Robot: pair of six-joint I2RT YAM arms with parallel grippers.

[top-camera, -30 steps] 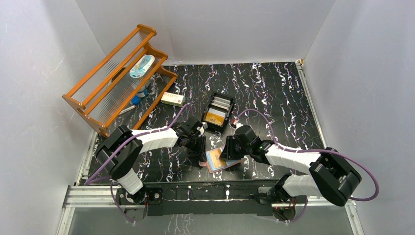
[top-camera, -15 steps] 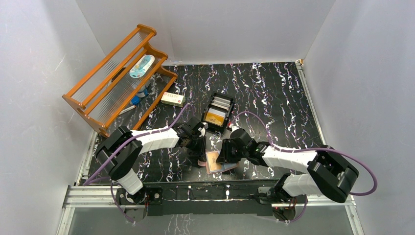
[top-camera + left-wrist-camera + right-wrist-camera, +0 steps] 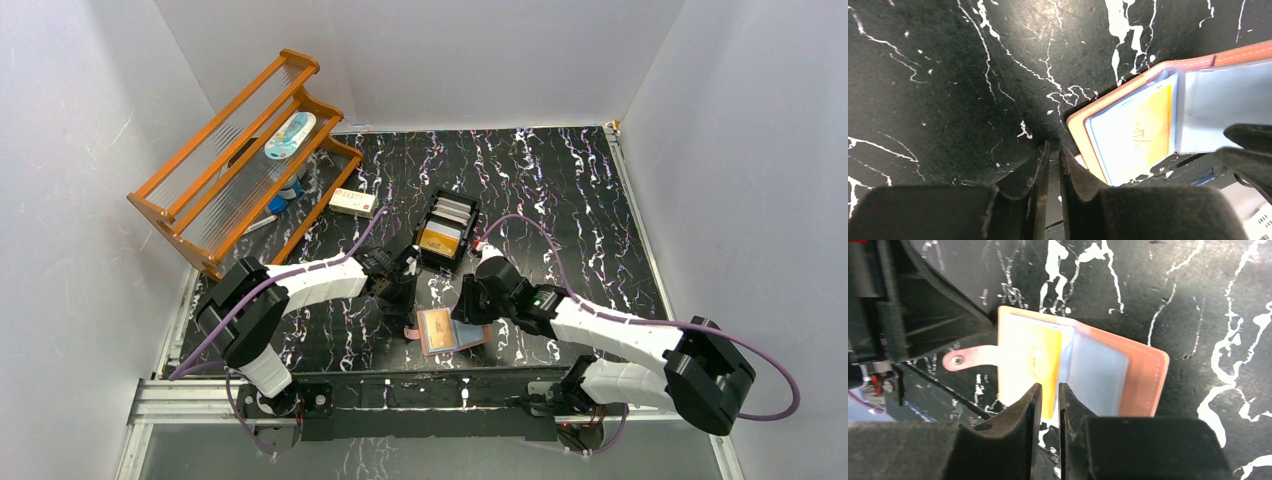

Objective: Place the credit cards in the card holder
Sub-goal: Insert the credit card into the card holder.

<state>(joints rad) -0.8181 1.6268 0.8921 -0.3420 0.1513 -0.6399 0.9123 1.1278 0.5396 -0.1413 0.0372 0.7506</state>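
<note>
The card holder [image 3: 462, 335] lies open on the black table near the front edge, salmon leather with clear sleeves [image 3: 1098, 367]. A gold credit card [image 3: 1040, 360] sits in its left sleeve, also seen in the left wrist view [image 3: 1138, 132]. Its snap tab [image 3: 970, 356] lies free, pointing at my left gripper [image 3: 1054, 147]. That gripper is shut and empty beside the holder's corner [image 3: 1088, 145]. My right gripper [image 3: 1047, 387] hovers over the holder's far edge, at the card's right edge, jaws a narrow slit apart with nothing seen between them. More credit cards [image 3: 440, 240] stand in a black tray.
The black slotted tray [image 3: 474, 225] stands just behind the two grippers. A small white-and-red box [image 3: 353, 202] lies to its left. A wooden rack [image 3: 240, 160] with small items fills the back left. White walls close in the table on three sides.
A second ago the card was tilted up at the right gripper over the holder. It now lies flat in the left sleeve, and the right jaws have narrowed. The left gripper barely moved.
</note>
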